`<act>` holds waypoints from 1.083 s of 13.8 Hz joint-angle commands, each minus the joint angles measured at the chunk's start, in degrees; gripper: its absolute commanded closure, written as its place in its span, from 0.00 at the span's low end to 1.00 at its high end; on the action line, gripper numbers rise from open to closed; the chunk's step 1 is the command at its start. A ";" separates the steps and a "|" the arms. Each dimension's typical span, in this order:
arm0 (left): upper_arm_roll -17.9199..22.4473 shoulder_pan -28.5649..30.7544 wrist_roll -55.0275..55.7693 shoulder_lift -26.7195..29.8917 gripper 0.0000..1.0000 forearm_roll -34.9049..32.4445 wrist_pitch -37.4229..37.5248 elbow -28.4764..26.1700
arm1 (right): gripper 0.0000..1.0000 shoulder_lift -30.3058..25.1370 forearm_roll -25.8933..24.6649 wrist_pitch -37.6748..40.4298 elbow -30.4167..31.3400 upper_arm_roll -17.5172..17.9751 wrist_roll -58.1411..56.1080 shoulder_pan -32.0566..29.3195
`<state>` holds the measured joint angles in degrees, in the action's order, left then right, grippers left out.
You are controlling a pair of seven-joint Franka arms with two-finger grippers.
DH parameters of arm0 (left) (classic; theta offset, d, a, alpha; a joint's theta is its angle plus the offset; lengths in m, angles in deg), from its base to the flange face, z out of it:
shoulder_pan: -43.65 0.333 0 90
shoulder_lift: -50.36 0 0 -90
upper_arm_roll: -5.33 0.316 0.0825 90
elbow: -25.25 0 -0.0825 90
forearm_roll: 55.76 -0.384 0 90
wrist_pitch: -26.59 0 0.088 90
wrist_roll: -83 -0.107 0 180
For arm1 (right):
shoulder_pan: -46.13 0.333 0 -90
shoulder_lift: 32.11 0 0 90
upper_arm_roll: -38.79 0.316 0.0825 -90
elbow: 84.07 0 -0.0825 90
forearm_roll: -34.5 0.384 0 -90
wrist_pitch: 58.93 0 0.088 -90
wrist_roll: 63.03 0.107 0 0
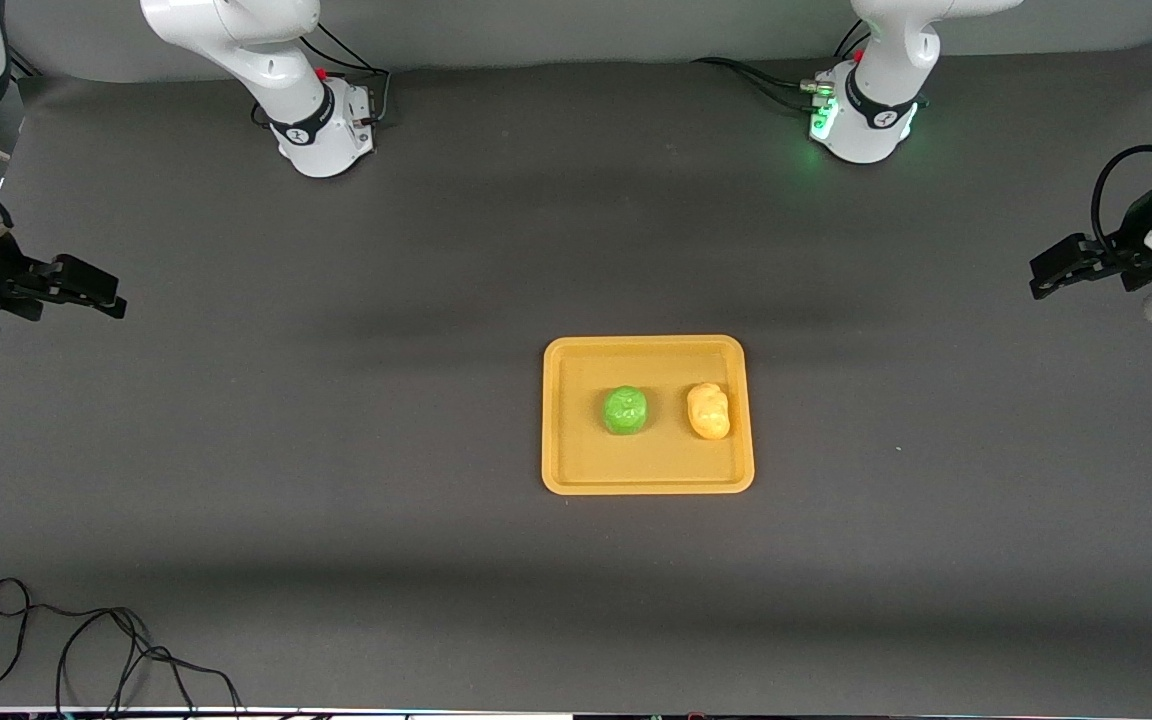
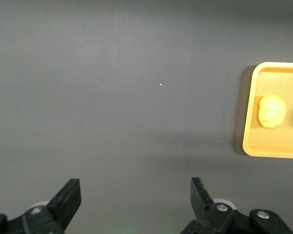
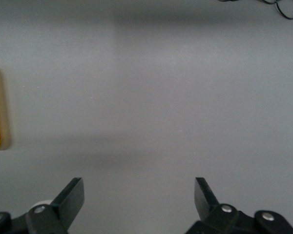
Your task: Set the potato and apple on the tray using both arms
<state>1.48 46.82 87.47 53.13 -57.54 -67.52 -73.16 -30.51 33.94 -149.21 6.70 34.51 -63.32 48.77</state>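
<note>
On the tray (image 1: 647, 480), apple (image 1: 625, 410) beside potato (image 1: 708, 411); left wrist view's apple cut off.

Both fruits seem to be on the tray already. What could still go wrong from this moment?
Little seems at risk, but two things show.

1. The round green apple and the lumpy yellow potato lie loose on the flat orange plastic tray; its rim is low, so a bump might roll the apple out.

2. The left end effector and right end effector hang open over the table's ends; a low sweep inward could shove the tray.
</note>
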 commanded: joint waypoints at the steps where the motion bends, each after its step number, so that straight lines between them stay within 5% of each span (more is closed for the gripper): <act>1: -0.02 -0.09 -0.34 -0.05 0.00 -0.59 0.24 0.33 | 0.00 -0.64 -0.14 -1.31 0.73 -0.90 -1.47 -0.18; 15: -0.11 -0.27 0.46 -0.58 0.00 0.20 0.59 0.07 | 0.00 -0.64 0.29 0.89 0.55 -0.99 -0.51 0.00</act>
<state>1.39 46.80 87.49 52.44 -57.41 -67.45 -73.24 -30.42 33.94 -148.99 6.71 33.70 -63.46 48.69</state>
